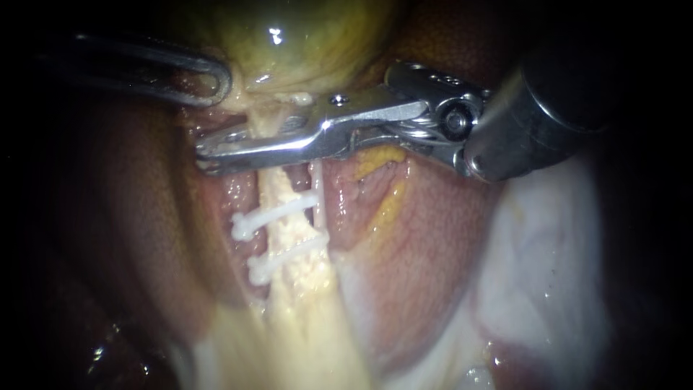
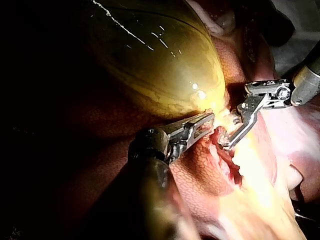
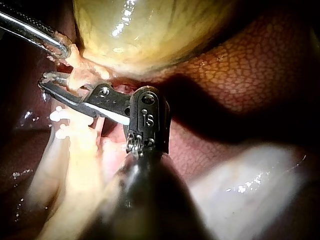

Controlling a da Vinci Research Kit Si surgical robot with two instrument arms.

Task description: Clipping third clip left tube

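Observation:
The pale left tube (image 1: 292, 231) runs down from the yellow-green gallbladder (image 1: 303, 36) and carries two white clips, one (image 1: 274, 214) above the other (image 1: 285, 258). My right instrument (image 1: 202, 155) reaches across from the upper right. Its long jaws close on this tube just above the upper clip, one jaw in front of the tube and one behind. In the right wrist view a white strip of glare shows on the jaws of my right instrument (image 3: 45, 82). My left instrument (image 1: 216, 79) is shut on tissue at the gallbladder's neck, as the left wrist view (image 2: 210, 119) also shows.
A thin white strand (image 1: 316, 191) runs beside the tube on its right. Reddish liver (image 1: 433, 238) surrounds the site, with yellow fat (image 1: 379, 159) under the right instrument's hinge. Pale whitish tissue (image 1: 548, 245) lies at the right.

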